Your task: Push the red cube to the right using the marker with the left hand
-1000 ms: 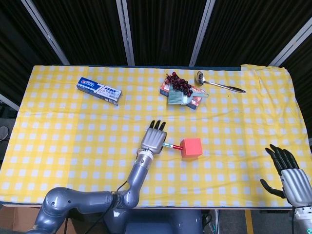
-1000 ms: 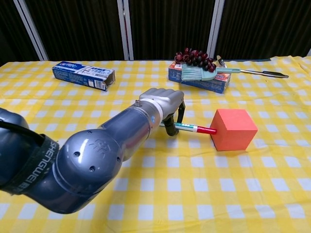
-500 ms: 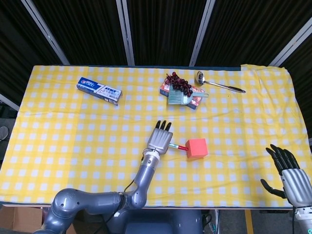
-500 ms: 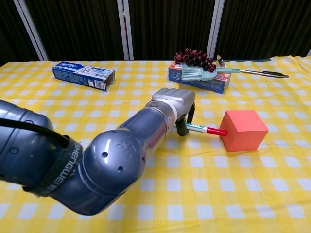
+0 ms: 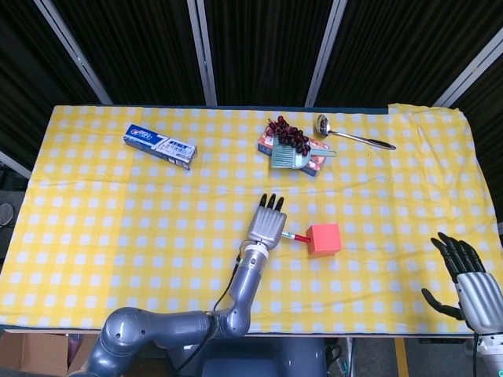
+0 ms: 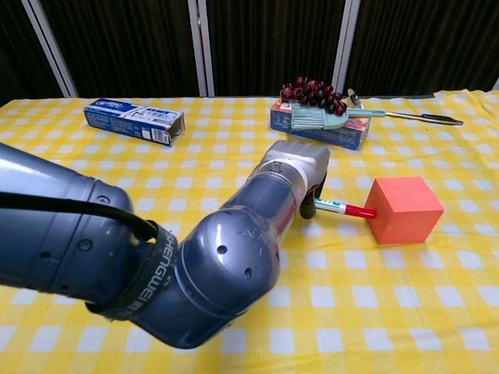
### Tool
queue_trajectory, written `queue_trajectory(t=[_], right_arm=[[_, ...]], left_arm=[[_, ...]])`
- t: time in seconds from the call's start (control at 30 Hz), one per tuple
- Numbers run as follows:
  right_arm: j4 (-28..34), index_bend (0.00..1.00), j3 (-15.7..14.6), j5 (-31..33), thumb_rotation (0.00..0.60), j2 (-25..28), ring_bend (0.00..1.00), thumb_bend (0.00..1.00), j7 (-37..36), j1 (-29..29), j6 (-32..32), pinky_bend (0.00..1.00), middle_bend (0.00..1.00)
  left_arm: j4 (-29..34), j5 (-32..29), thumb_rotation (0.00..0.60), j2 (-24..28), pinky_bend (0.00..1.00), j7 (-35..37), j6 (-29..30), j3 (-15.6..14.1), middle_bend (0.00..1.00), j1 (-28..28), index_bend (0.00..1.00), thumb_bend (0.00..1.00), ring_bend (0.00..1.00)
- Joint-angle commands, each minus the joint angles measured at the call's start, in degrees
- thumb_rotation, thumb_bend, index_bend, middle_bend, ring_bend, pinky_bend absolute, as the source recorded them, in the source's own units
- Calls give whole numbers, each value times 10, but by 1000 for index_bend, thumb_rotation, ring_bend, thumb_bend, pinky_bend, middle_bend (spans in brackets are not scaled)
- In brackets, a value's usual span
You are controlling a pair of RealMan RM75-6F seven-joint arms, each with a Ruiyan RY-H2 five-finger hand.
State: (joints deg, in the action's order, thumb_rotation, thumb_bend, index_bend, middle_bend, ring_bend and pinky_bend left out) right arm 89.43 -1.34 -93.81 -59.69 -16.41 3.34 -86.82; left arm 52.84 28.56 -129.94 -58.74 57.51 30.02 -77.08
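Cube (image 5: 324,239), red, sits on the yellow checked tablecloth (image 5: 102,212) right of the table's middle, with the marker's red tip touching its left face. Far left lies a toothpaste box (image 5: 159,146). The left hand (image 5: 266,225) is clamped around the marker (image 6: 343,208), fingers curled over its barrel, the marker lying level and pointing right at the cube. Toward the back, a small box (image 5: 313,160) carries a green brush (image 5: 288,155) and a bunch of dark grapes (image 5: 288,134); a metal ladle (image 5: 352,135) lies just right of them. At the near right edge, well apart from the cube, the right hand (image 5: 465,277) holds nothing, its fingers spread.
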Motion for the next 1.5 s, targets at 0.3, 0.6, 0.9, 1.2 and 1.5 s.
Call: queue_trajectory(t=[0.3,0.6,0.9,1.2,1.5], right_arm=[[-1,0,0,4,600,3,0,342,-8,-2,0,45,0],[-3,0,1,7,600,6,0,342,-18,-4,-2,45,0],[-5,0,1,7,600,6,0,341,-17,-5,-2,45,0],[-6,0,2,8,600,5,0,341,-12,-6,-2,45,0],[-3,0,1,4,600,-1,0,342,10,-3,2,45,0]], left_arm=[[-32,-67,600,-1,16,13,-3,-13,70,-63,603,442,0],[-49,-99,600,-1,16,44,-1,-45,70,-93,602,442,0],[-42,-88,600,-1,16,69,19,-73,69,-70,592,442,0],[68,-26,600,80,16,84,67,-133,68,45,587,442,0],[210,19,600,195,16,115,106,-175,67,147,572,441,0]])
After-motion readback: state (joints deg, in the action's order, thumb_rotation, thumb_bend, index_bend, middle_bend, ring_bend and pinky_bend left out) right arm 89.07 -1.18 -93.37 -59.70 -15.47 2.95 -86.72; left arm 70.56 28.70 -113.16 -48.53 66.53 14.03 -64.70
